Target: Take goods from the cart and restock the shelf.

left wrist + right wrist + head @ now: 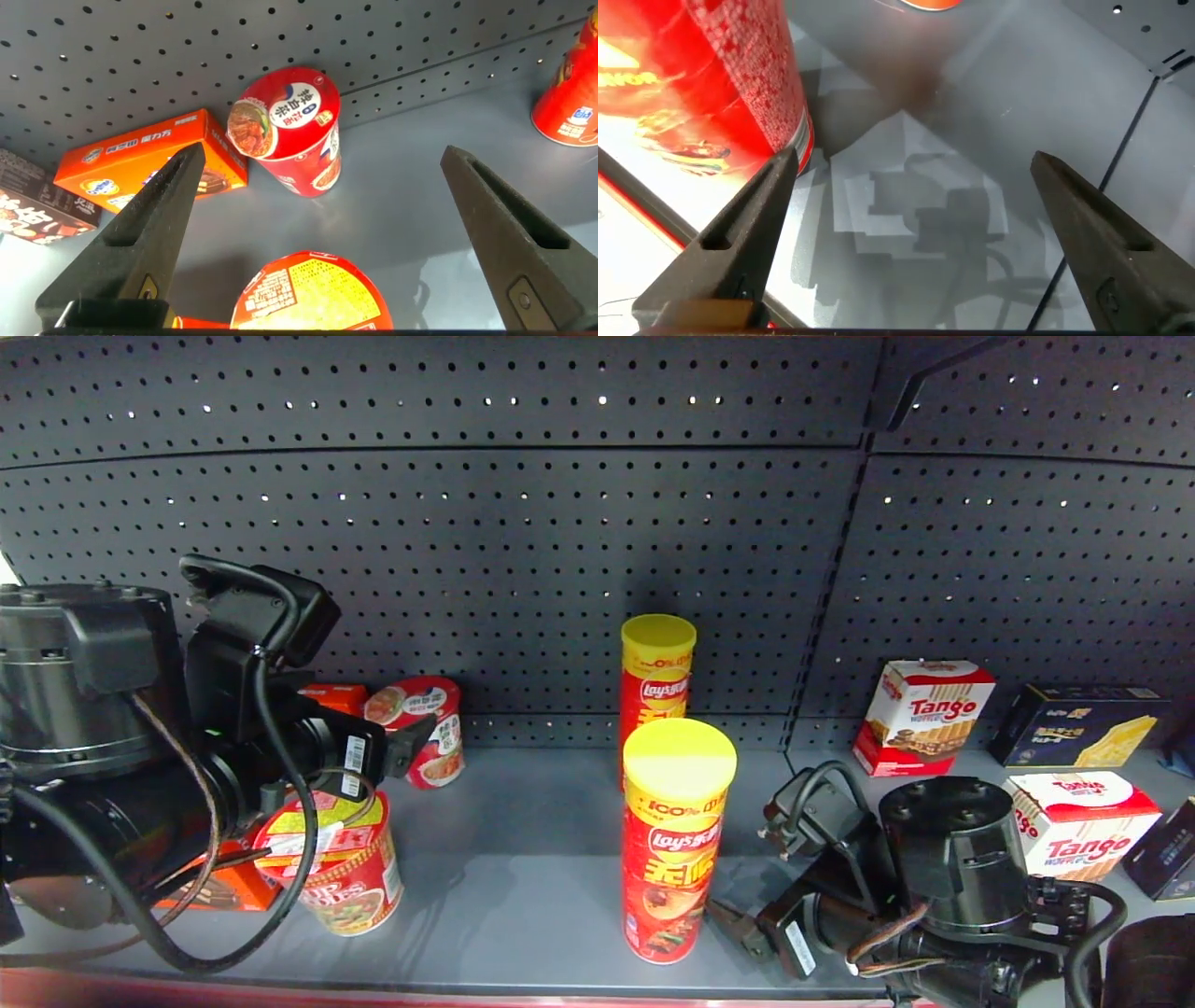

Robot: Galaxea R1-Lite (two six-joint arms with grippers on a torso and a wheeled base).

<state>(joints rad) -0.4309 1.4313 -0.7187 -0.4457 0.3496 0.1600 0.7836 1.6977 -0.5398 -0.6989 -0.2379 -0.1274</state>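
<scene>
Black arms, looping black cables, white barcode stickers, screw-studded round caps, tapered dark jaws

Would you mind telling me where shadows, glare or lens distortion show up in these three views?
Head view: the pegboard seams bow from wide-angle distortion, and light pinpricks shine through its holes. Right wrist view: the right gripper casts overlapping shadows on the shelf, suggesting several lamps. Left wrist view: uneven light, a soft shadow beside the rear noodle cup.

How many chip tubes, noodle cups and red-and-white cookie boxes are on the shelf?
Chip tubes: 2
Noodle cups: 2
Red-and-white boxes: 2
Total: 6
</scene>
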